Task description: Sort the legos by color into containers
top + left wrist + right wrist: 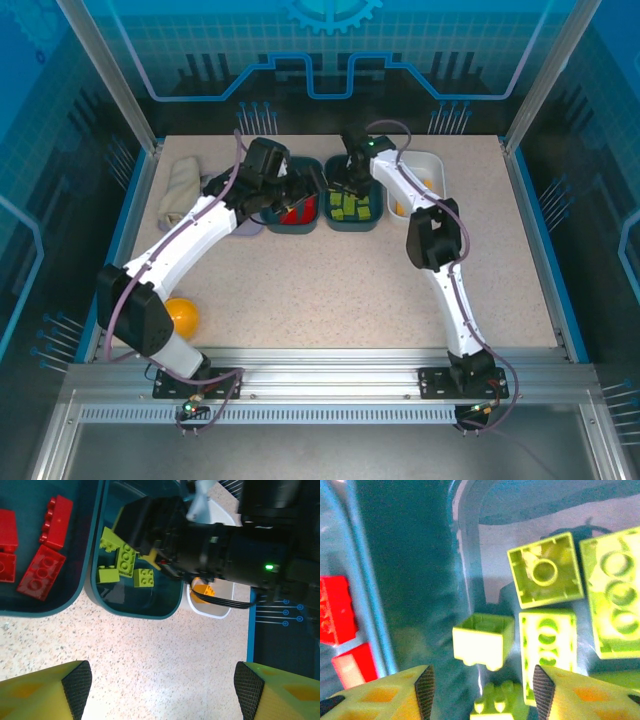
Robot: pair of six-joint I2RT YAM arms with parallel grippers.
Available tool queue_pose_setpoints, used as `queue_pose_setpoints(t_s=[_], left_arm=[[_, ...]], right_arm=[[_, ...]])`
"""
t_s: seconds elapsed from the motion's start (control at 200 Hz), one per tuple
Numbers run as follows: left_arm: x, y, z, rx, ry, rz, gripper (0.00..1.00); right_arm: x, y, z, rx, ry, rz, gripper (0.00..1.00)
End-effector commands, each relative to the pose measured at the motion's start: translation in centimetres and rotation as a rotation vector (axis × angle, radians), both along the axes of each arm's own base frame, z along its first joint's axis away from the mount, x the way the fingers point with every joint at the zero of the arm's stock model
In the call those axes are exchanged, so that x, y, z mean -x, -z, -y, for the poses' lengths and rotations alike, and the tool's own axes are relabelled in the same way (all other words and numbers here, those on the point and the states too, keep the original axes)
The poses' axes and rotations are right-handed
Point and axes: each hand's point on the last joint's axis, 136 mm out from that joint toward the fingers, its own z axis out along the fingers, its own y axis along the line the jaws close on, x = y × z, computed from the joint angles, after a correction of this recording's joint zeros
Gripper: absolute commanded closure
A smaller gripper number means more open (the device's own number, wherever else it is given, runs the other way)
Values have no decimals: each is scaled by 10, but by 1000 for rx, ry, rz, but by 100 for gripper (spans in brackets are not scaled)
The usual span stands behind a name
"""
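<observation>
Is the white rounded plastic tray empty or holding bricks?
Holding bricks: a yellow-orange brick shows inside the white rounded plastic tray.

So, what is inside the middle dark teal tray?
Light green legos lie in the dark teal tray. The right gripper above covers its far part, so anything there cannot be seen.

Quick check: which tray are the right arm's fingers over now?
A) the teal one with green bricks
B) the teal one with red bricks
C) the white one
A: the right fingers frame green bricks lying in a teal tray, with red bricks past its wall.
</observation>
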Motion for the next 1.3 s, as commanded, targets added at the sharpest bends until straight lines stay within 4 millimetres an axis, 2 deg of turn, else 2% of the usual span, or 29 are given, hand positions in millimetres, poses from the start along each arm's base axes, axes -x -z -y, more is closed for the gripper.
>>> queue_pose_setpoints(t_s=[0.0,0.055,0.095,0.135,0.15,0.26,0.27,0.415,0.495,0.575,0.67,0.705,0.765,0.78,0.79,0.92,1.02,1.035,1.075,1.145,1.245,1.295], left_arm=[[21,-19,-11,-31,7,26,21],[29,-16,-18,-49,1,10,21],[35,-15,-22,-59,-4,3,21],[42,-14,-27,-72,-9,-6,21],[45,-13,-29,-75,-11,-9,21],[65,-8,-42,-101,-15,-21,21],[66,-8,-43,-102,-14,-21,21],[93,3,-58,-130,-8,-32,21],[106,7,-65,-131,-10,-26,20],[117,13,-69,-124,-6,-22,20],[125,18,-73,-117,-9,-17,19],[126,18,-74,-113,-12,-12,18],[128,19,-76,-106,-20,-1,14],[129,20,-76,-103,-21,2,5],[129,21,-76,-99,-21,4,2],[130,25,-78,-73,-49,9,1],[128,26,-84,-95,-76,16,1],[128,24,-85,-103,-82,20,1],[126,21,-94,-142,-109,38,1],[124,13,-120,-257,-195,64,1],[122,5,-189,-527,-488,93,1],[115,0,-206,-629,-531,182,1]], right_arm=[[12,-88,19,-18,20,150,44],[23,-106,26,-6,19,194,45],[35,-109,33,13,15,204,45],[46,-124,39,17,9,246,45],[51,-120,42,27,5,244,45],[92,-138,65,70,-17,329,43],[97,-134,68,81,-20,323,43],[163,-128,103,140,-62,379,40],[202,-117,121,158,-95,378,37],[237,-110,134,172,-126,381,28],[268,-103,147,170,-144,385,14],[277,-103,151,168,-146,392,1],[287,-103,156,167,-148,402,0],[291,-100,157,170,-150,396,0],[293,-96,158,173,-153,389,0],[300,-98,159,167,-177,410,0],[293,-110,156,164,-191,451,0],[289,-121,155,161,-186,477,0],[282,-131,162,194,-147,498,0],[267,-141,185,293,-23,498,0],[241,-146,217,397,137,541,0],[231,-140,228,406,170,582,0]])
